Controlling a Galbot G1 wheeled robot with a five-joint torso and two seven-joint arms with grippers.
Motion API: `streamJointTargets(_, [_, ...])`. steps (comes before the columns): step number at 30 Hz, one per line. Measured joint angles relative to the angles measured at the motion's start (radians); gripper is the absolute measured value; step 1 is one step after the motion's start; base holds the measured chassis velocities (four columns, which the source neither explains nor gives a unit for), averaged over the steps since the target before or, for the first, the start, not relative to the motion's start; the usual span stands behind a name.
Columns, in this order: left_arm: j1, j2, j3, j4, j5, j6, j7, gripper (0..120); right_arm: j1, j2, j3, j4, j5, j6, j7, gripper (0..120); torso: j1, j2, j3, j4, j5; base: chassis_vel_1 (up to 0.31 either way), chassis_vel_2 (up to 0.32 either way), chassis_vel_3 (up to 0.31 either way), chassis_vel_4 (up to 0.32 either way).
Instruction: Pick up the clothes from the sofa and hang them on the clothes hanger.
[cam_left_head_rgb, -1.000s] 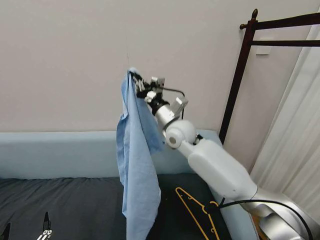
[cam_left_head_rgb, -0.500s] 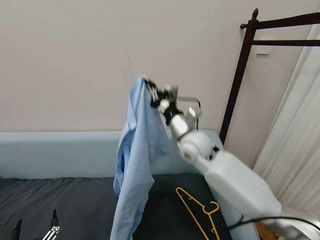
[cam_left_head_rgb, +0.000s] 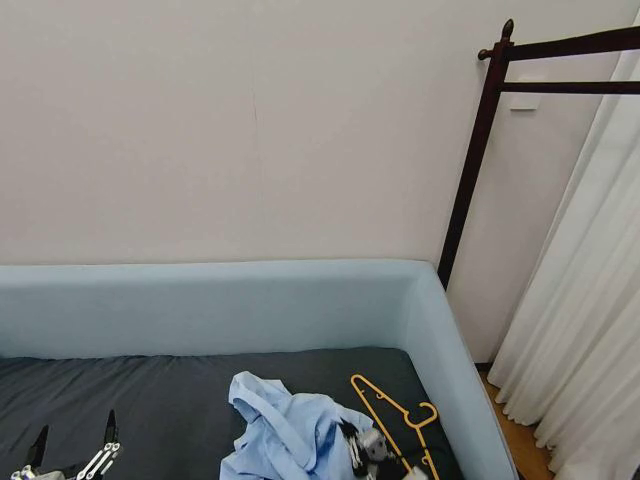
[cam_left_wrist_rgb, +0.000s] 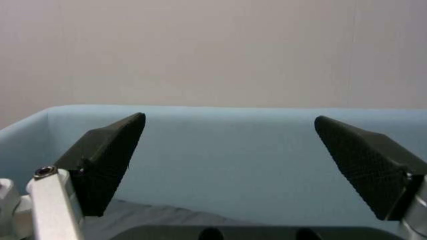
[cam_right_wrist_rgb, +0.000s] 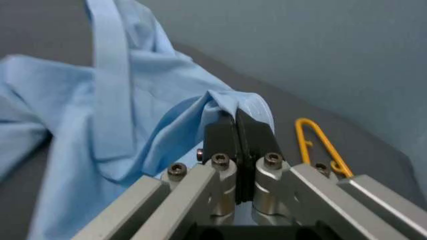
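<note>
The light blue shirt lies crumpled on the dark grey sofa seat, next to a yellow hanger. My right gripper is low at the shirt's right side. In the right wrist view the right gripper is shut on a bunched fold of the shirt, with the hanger just beyond. My left gripper hovers over the seat at the lower left; the left wrist view shows the left gripper open, facing the sofa back.
A dark wooden clothes rack stands past the sofa's right end, its top bar running off to the right. White curtains hang beside it. The pale blue sofa back and right arm border the seat.
The right arm has dropped from held high to down at the seat. The shirt, hanging from the raised gripper before, now lies crumpled on the sofa, still gripped.
</note>
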Motion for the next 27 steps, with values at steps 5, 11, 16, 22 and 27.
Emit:
streamJointTargets(5, [-0.004, -0.001, 0.011, 0.019, 0.006, 0.000, 0.000, 100, 0.037, 0.035, 0.021, -0.058, -0.080, -0.014, 0.160, 8, 0.000, 0.000, 0.000, 0.0002, 0.0000, 0.000, 0.000, 0.000, 0.000])
streamJointTargets(11, [0.000, -0.002, 0.013, 0.026, 0.009, -0.009, 0.000, 100, 0.043, 0.030, -0.001, -0.002, -0.117, -0.248, 0.409, 28, 0.000, 0.000, 0.000, 0.0003, -0.0001, 0.000, 0.000, 0.000, 0.000])
streamJointTargets(16, [0.005, -0.002, 0.012, 0.015, 0.010, -0.012, 0.000, 100, -0.023, 0.008, -0.051, 0.090, -0.081, -0.342, 0.422, 50, 0.000, 0.000, 0.000, -0.0001, -0.0001, 0.000, 0.000, 0.000, 0.000])
streamJointTargets(22, [0.014, -0.004, 0.006, 0.006, 0.010, -0.015, 0.001, 100, -0.063, -0.010, -0.062, 0.201, -0.032, -0.351, 0.382, 71, 0.000, 0.000, 0.000, 0.0000, 0.0000, 0.000, 0.000, 0.000, 0.000])
streamJointTargets(27, [0.019, -0.013, 0.000, 0.006, 0.013, -0.023, 0.001, 100, -0.027, -0.013, -0.045, 0.161, -0.176, -0.195, 0.151, 91, 0.000, 0.000, 0.000, -0.0001, -0.0002, 0.000, 0.000, 0.000, 0.000])
